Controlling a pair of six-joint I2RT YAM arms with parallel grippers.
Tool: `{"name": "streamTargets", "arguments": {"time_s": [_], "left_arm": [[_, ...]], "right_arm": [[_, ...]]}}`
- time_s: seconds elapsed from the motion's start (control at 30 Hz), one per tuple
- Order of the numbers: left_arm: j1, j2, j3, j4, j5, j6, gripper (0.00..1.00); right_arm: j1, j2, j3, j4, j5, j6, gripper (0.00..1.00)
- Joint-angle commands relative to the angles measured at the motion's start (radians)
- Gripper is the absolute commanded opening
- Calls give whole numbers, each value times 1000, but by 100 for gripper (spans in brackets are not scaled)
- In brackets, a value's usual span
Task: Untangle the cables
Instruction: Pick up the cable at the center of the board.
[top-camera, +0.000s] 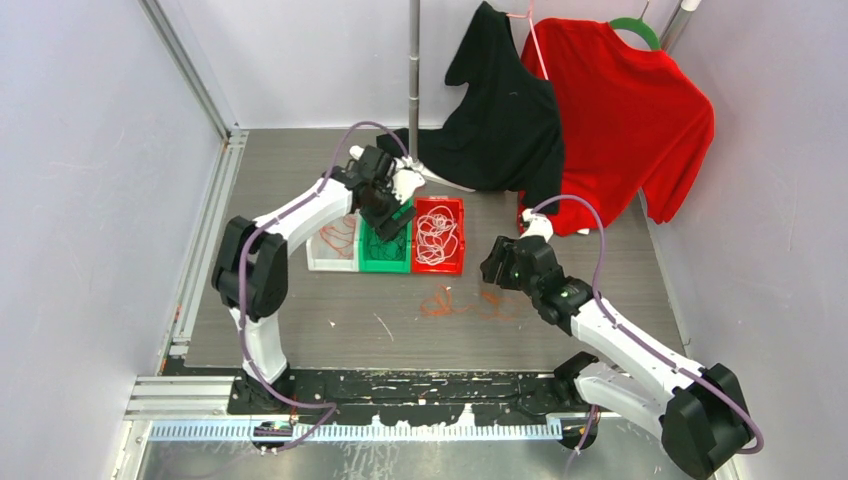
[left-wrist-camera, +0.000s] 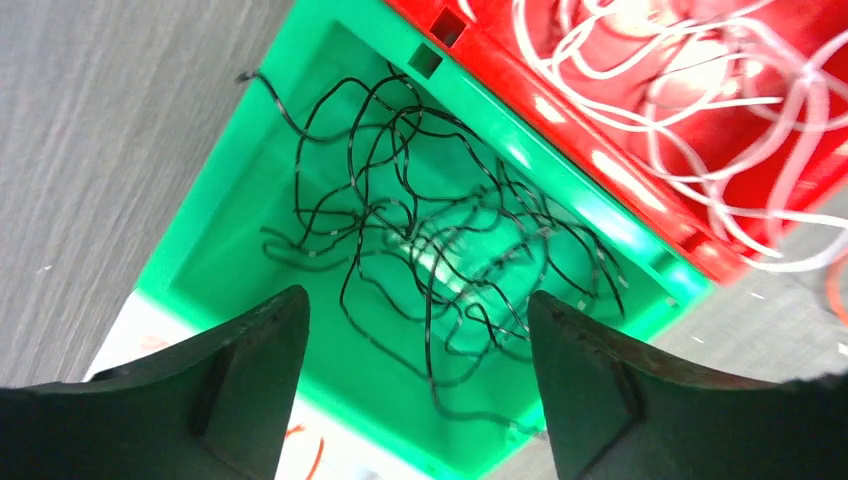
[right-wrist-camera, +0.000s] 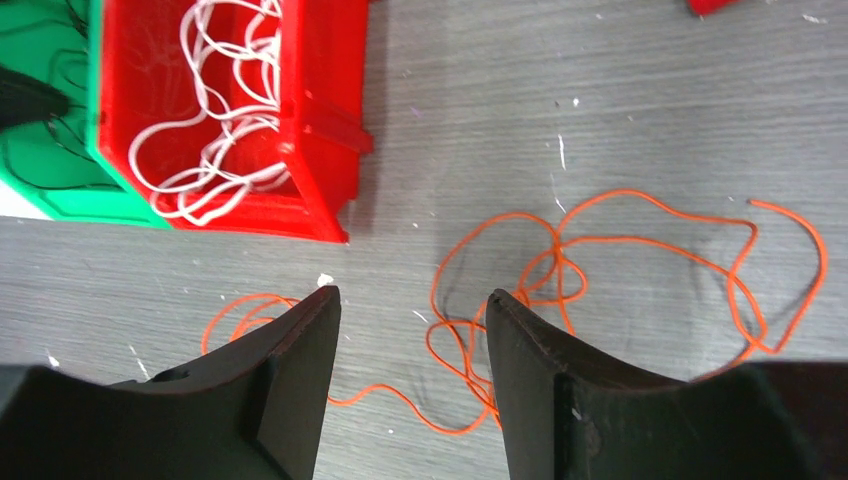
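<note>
The grey table (top-camera: 400, 320) is taken up at its far side by a red shirt (top-camera: 620, 110) and a black shirt (top-camera: 505, 120) hung on a rail; neither is part of the job. Three small bins are set in a row. The green bin (left-wrist-camera: 200, 230) lies directly beneath the left gripper (left-wrist-camera: 415, 300). The red bin (right-wrist-camera: 320, 110) is seen ahead and to the left of the right gripper (right-wrist-camera: 410, 297). The white bin (top-camera: 330, 266) stands just beyond the green one, on the side away from the red.

The left gripper's fingers are spread wide and nothing is pinched between them. Below them the black cables (left-wrist-camera: 430, 250) are heaped loosely inside the green bin. The right gripper's fingers are likewise held apart and empty, hanging over bare table. The orange cables (right-wrist-camera: 555, 265) are sprawled on the table under and to the right of those fingers, one strand running across the gap below the tips (whether it is touched cannot be told). The white cables (right-wrist-camera: 215, 150) are coiled in the red bin.

The sorting step is judged well advanced: black and white are binned, and the orange heap is left. A descent of the right gripper onto a single orange strand is called for next, with a fine pinch close to the table, since the wire is far thinner than a finger.
</note>
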Motion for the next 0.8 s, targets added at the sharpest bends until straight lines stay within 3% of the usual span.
{"name": "streamTargets", "arguments": {"time_s": [0.0,0.07,0.2,0.4,0.53,0.6,0.7,0.77], "left_arm": [[4,-153,105,-144,87,-1,85],[4,-183,120,-186,113,1,86],[4,-235,176,-327,168,-7,100],[22,-298,315,-500,201,-48,99],[78,-337,378,-580,251,-64,100],[117,-355,402,-613,286,-65,100],[186,-387,402,-630,312,-59,100],[229,-410,395,-636,328,-50,99]], "right_arm": [[3,3,57,-128,36,-24,61],[10,9,54,-150,38,-27,62],[80,55,23,-152,57,-21,64],[207,215,58,-138,161,17,61],[261,329,65,-111,197,37,48],[274,349,55,-88,213,50,34],[282,291,51,-91,244,62,9],[282,196,80,-128,262,45,1]]}}
